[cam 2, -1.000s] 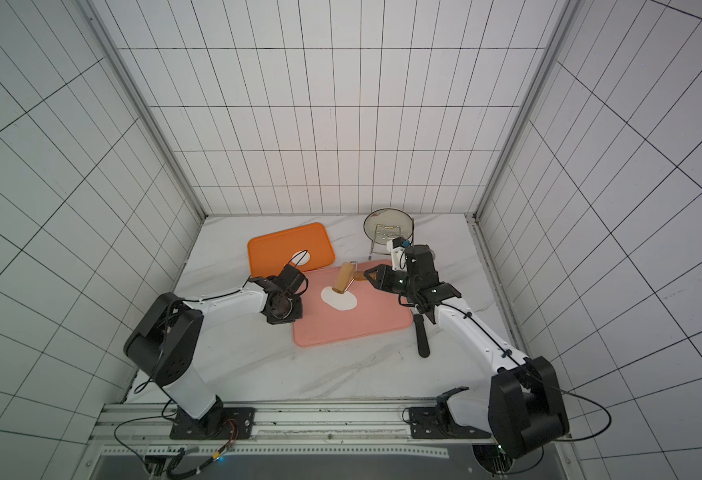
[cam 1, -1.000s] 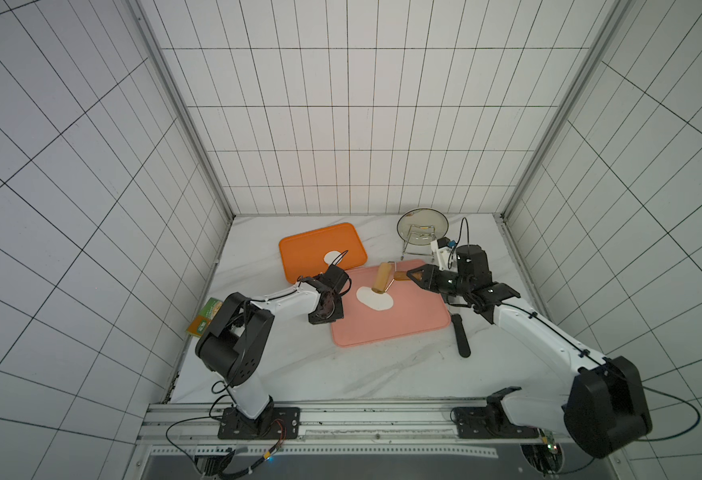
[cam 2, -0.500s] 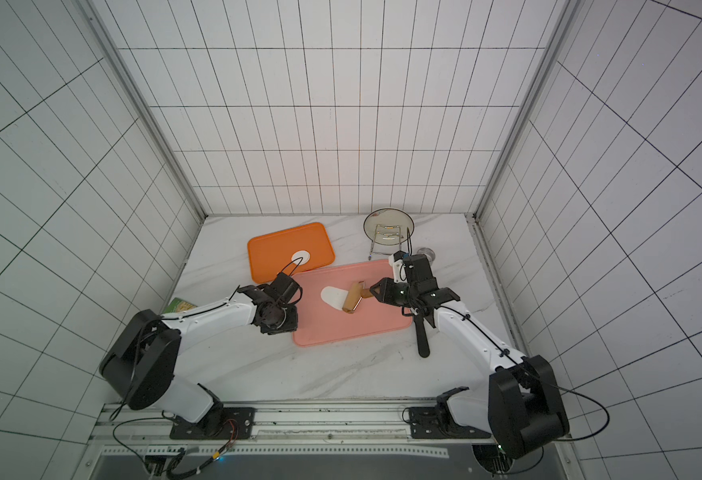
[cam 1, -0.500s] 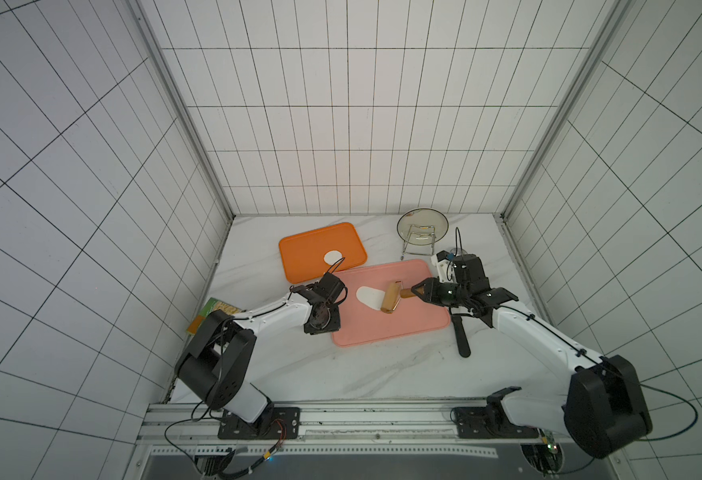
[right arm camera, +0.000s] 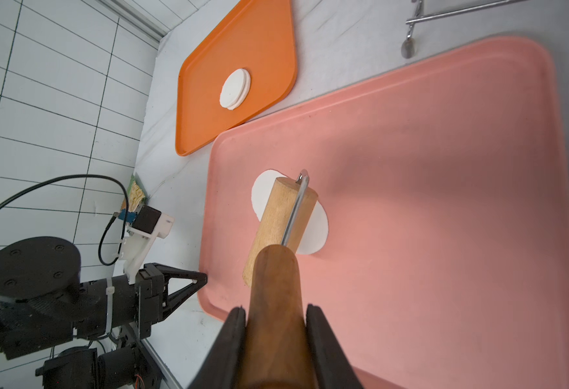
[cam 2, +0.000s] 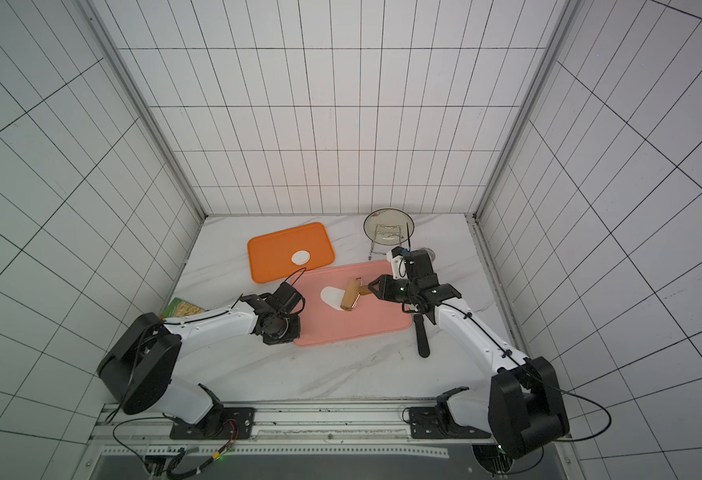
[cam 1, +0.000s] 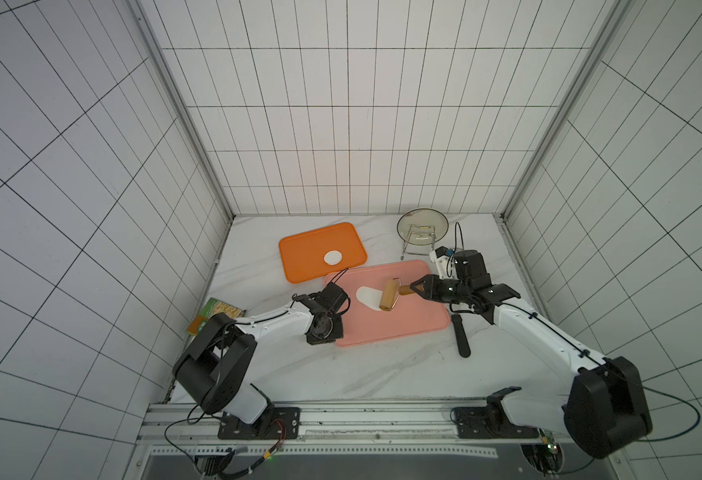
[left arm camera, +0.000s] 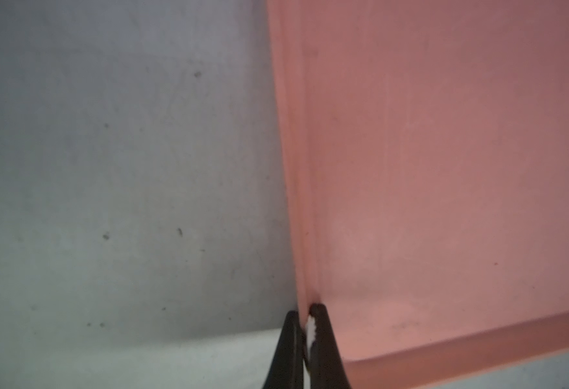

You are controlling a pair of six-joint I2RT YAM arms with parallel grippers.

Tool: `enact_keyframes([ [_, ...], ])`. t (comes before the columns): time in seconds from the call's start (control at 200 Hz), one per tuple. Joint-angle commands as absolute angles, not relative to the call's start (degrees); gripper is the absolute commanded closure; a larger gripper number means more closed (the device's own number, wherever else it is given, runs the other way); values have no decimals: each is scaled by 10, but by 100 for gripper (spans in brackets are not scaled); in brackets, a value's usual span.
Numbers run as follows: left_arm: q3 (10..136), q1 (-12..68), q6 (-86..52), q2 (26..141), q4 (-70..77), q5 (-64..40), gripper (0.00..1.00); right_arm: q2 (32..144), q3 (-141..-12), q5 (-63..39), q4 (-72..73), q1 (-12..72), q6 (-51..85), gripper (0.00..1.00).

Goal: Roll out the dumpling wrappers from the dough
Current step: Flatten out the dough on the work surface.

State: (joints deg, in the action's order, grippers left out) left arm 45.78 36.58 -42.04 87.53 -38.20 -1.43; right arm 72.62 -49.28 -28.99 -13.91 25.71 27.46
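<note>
"The roller (right arm camera: pixel 278 222) is pale, bare wood. Its handle (right arm camera: pixel 273 286) is darker and glossier, and the bracket (right arm camera: pixel 295 208) is shiny metal."

"The pink tray (cam 1: pixel 403 328) and orange tray (cam 1: pixel 307 253) look like matt plastic. The dough (cam 1: pixel 365 296) is smooth and dull, and the table (cam 1: pixel 341 374) looks like polished marble."

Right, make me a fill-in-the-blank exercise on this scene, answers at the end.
1. The right gripper holds the wooden roller by its ___.
2. The roller rests on the ___ dough on the pink tray.
3. The dumpling wrappers lie on the orange tray, not the ___ one.
4. The left gripper is shut on the pink tray's ___.

Missing words: handle; white; pink; rim.
</note>
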Motion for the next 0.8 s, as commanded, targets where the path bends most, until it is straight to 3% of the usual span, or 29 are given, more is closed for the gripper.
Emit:
enact_keyframes([
  [0.0,449,363,-395,880,-425,34,100,733,-542,-332,-147,254,238,100],
  [0.455,453,363,-335,876,-425,31,100,815,-599,-358,-196,247,161,100],
  [0.795,486,363,-329,906,-451,113,100,873,-637,-362,-226,244,121,100],
])
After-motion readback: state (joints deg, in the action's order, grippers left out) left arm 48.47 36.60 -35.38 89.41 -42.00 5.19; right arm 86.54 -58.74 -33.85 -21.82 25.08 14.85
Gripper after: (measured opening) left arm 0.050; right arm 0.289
